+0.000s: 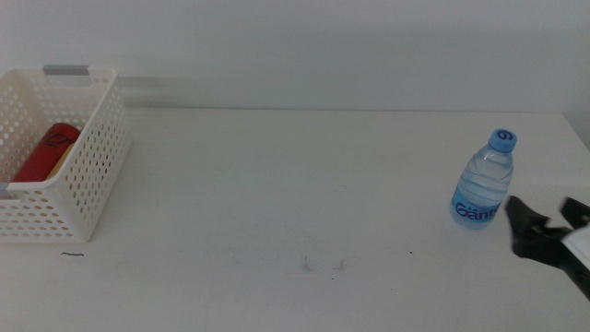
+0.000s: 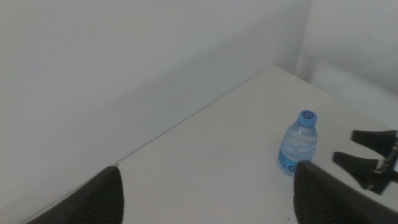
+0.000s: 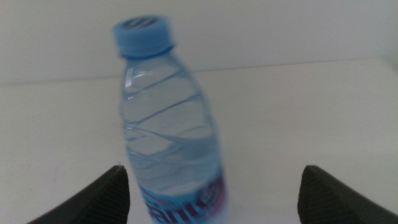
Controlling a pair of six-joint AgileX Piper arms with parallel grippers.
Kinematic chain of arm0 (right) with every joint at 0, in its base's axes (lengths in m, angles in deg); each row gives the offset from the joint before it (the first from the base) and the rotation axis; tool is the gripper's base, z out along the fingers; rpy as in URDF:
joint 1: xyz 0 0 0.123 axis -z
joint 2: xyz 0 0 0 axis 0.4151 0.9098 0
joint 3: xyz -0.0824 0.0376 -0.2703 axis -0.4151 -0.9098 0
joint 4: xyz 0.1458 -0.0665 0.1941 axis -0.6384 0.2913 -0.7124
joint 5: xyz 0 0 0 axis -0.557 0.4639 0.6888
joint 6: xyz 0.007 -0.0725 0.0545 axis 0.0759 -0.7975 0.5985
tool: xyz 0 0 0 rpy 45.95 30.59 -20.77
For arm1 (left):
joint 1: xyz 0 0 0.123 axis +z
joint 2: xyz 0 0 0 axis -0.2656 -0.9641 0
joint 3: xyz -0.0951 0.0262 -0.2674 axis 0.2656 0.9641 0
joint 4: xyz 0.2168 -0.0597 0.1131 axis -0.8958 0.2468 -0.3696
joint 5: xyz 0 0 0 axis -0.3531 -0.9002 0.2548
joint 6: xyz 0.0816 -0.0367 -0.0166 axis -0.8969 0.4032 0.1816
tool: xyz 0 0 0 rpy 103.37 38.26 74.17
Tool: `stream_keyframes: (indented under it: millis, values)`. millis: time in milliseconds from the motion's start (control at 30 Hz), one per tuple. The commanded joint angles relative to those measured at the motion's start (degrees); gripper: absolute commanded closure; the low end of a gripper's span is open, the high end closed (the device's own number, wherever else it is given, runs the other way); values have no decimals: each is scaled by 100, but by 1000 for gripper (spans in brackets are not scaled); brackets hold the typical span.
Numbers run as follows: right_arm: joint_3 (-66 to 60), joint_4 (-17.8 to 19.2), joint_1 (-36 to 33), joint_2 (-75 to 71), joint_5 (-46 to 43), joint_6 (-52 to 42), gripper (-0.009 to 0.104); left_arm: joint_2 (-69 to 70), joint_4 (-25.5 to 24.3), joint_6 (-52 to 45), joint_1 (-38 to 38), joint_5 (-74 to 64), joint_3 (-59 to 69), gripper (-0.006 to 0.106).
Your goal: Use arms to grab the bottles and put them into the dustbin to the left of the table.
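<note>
The white table (image 1: pixel 295 212) carries everything, and the dustbin (image 1: pixel 88 175), a white lattice basket with a grey handle strip, serves as the landmark at its left end. Inside the dustbin lies the slim red can (image 1: pixel 46 152), with a sliver of something yellow beside it, probably the yellow-liquid bottle, though too little shows to be sure. Judging by that, two of the three containers are already binned and one remains. That last one, the small clear water bottle (image 1: pixel 486 180) with blue cap and blue label, stands upright far across the table from the dustbin, near the opposite end, which is likely why the arm on that side deals with it. The right gripper (image 1: pixel 544 221) sits low just beyond the bottle, on the side away from the dustbin, its dark jaws spread wide and holding nothing; in its wrist view the bottle (image 3: pixel 168 124) fills the space ahead of the jaws, so this looks like an approach lined up to close around the body. The left gripper (image 2: pixel 205 193), also spread wide and empty, hangs well apart from the bottle, apparently waiting nearer the dustbin.
</note>
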Motion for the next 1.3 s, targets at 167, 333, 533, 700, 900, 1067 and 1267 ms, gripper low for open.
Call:
stream_keyframes:
  millis: [167, 333, 533, 700, 900, 1067, 1267]
  values:
    - [1140, 524, -182, 1092, 348, -231, 6, 10, -1, 49, -15, 108, 11, 7]
    - [1792, 472, -357, 1591, 657, -498, 6, 10, -1, 49, -15, 108, 11, 7]
    - [2473, -71, -367, 2131, 837, -534, 6, 10, -1, 49, -15, 108, 11, 7]
    - [2805, 145, -447, 2333, 1179, -616, 36, 10, -1, 49, -15, 108, 11, 7]
    - [3423, 260, -1332, 2171, 1419, -599, 98, 10, -1, 49, -15, 117, 11, 7]
    - [5078, 260, -2232, 2532, 2603, -599, 98, 10, -17, 49, -15, 171, 11, 7]
    - [7306, 272, -2914, 3728, 3721, -599, 98, 10, -17, 49, -15, 183, 11, 7]
